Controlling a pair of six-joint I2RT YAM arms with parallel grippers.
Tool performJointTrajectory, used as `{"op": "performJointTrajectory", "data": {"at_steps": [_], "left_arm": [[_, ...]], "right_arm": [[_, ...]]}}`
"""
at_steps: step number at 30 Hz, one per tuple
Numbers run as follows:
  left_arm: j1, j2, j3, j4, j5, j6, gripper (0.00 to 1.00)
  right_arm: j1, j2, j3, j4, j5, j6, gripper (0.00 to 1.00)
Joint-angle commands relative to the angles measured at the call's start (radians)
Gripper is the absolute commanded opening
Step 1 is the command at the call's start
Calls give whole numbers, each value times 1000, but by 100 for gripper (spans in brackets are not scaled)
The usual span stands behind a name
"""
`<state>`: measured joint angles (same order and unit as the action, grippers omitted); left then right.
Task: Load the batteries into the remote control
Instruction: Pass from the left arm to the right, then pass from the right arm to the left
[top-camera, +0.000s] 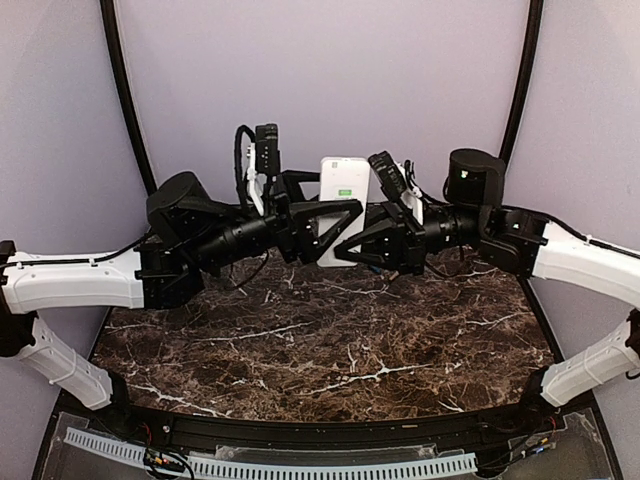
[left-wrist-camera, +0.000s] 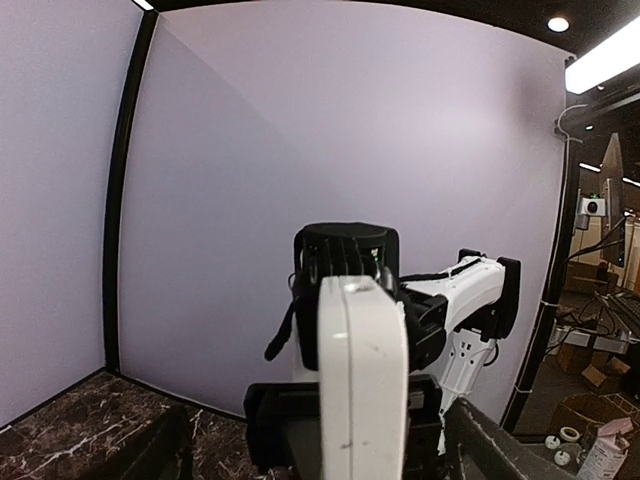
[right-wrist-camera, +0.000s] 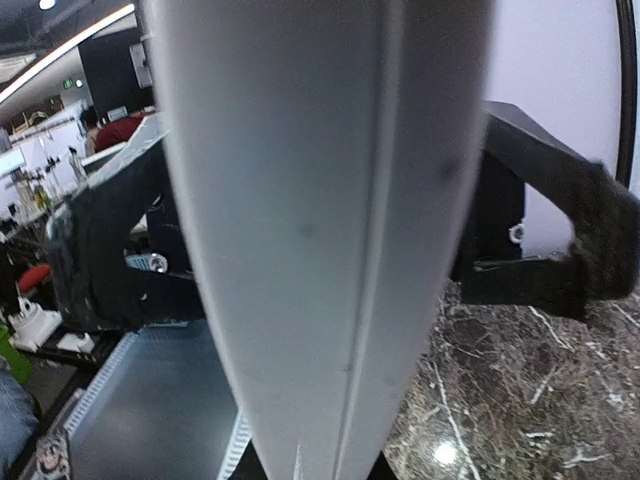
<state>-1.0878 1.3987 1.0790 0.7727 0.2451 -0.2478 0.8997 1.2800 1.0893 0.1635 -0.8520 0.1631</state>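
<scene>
The dark brown marble-patterned table (top-camera: 330, 350) lies well below both tools, and the pale lilac back wall (top-camera: 320, 70) rises just beyond them. Your two black-and-white arms (top-camera: 90, 280) meet in mid-air. Between them the small flat white rectangular remote control (top-camera: 343, 185) stands upright, its top end above both tools.

The right gripper (top-camera: 362, 240) is clamped on the remote's lower part; the left wrist view shows its black body wrapped round the white edge. The left gripper (top-camera: 338, 222) stands wide, with a finger on either side of the remote and apart from it. I judge this to be a handover to the right arm.

To do it well, draw the left tool straight back along its own axis, so that neither finger brushes the remote and twists it in the right grip. You have free room behind the left tool and below both. The wall is near beyond the remote, so do not push forward. Of the tiny blue cylindrical batteries, likely one shows as a bit of blue just below the right gripper's fingers in the top view; find them before you lower the remote.
</scene>
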Motion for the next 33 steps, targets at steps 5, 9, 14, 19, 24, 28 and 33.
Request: {"op": "performJointTrajectory", "data": {"at_steps": [5,9,14,19,24,28,33], "left_arm": [[31,-165,150,-687,2,265,96],[31,-180,198,-836,20,298,97],[31,-120,285,-946,18,309,94],[31,-59,335,-988,64,313,87],[31,-39,339,-963,63,314,69],[31,-20,347,-936,84,306,58],[31,-8,330,-871,168,266,32]], "right_arm": [[-25,-56,295,-904,177,-471,0],[-12,-21,367,-1070,286,-558,0],[9,20,455,-1122,320,-616,0],[24,60,502,-1139,332,-644,0],[38,79,508,-1136,335,-658,0],[47,95,511,-1127,325,-660,0],[48,95,509,-1111,312,-659,0]]}}
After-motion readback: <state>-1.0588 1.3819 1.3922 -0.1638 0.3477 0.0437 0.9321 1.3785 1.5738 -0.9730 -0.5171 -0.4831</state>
